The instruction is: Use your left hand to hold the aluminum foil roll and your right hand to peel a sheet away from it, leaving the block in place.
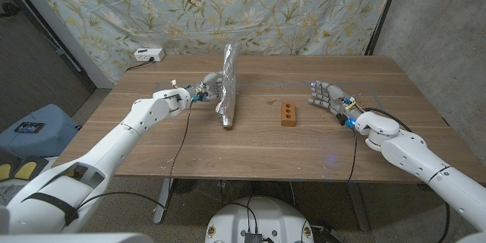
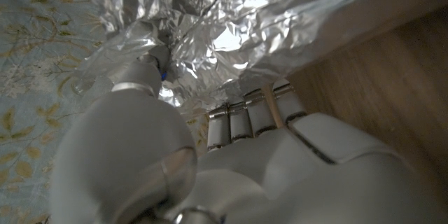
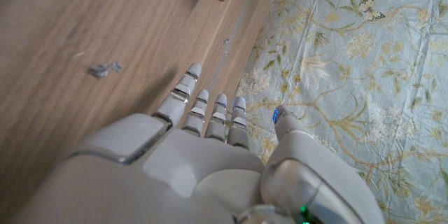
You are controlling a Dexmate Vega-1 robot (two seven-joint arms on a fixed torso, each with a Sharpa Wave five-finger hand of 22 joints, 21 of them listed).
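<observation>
1. One left hand comes in from the left of the bench, its fingers reaching onto crinkled foil in the left wrist view. It looks to be holding the roll from the side, though how far the fingers wrap round it I cannot tell.
2. One aluminum foil roll is held up by the left hand just left of the bench's middle, with its crumpled foil wrapped along it.
3. The foil should handle as very light and thin: it will crease, tear readily and spring little, so a gentle pinch at the foil's free edge seems the best place to take hold. The roll itself is probably light enough to skid or lift, so it wants firm steadying low down on the core.
4. One small orange-brown block with three holes on top sits to the right of the roll, apart from it.
5. One right hand stands further right, well clear of the block, fingers stretched out and spread, holding nothing.
</observation>
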